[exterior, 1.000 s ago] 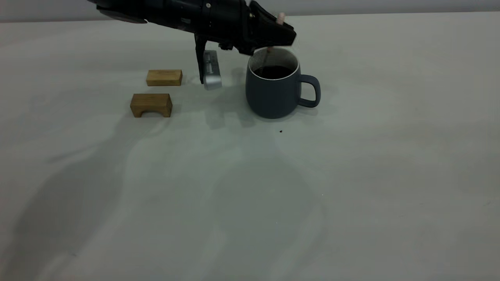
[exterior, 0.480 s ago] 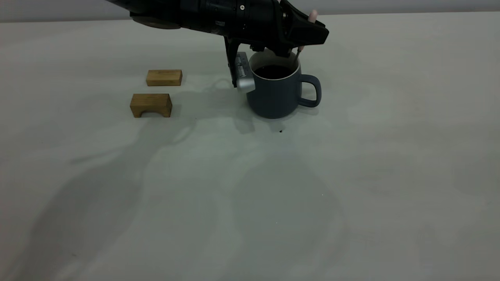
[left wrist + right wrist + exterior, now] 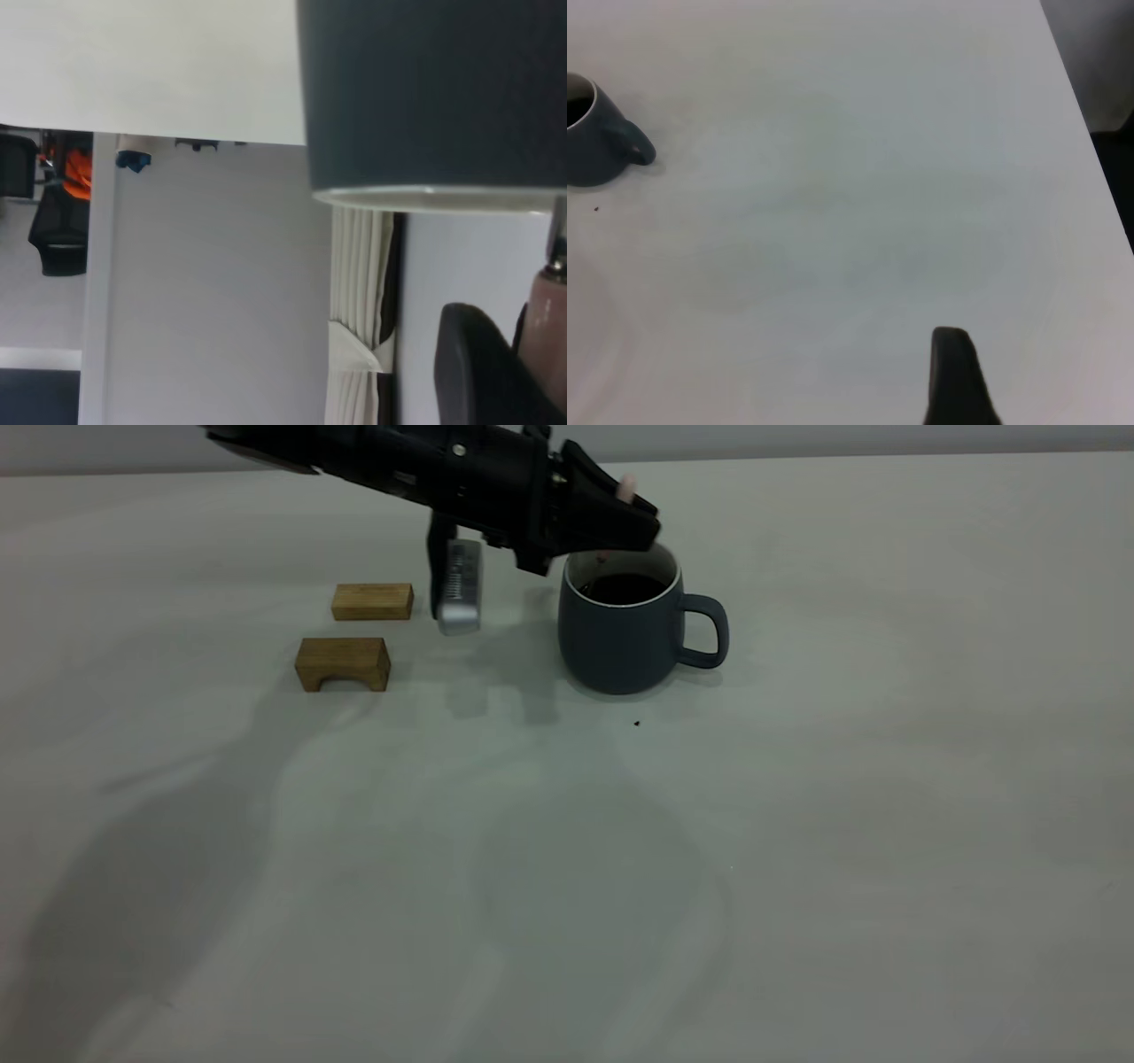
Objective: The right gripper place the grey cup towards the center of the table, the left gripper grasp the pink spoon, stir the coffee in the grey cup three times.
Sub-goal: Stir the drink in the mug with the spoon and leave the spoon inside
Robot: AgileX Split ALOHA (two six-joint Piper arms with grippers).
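exterior view: we see the left gripper (image 3: 640,521) clamped on the pink spoon (image 3: 625,485) at the grey cup's (image 3: 620,633) 11 o'clock rim, spoon axis steep, dipping toward the coffee (image 3: 625,587). left wrist view: handle pinched beside cup. right wrist view: right gripper (image 3: 957,376) well apart, can't tell its state. no writing legible.

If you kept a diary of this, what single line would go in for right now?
left gripper: holds pink-handled spoon in dark grey mug of coffee | right gripper: parked away | step: stirring
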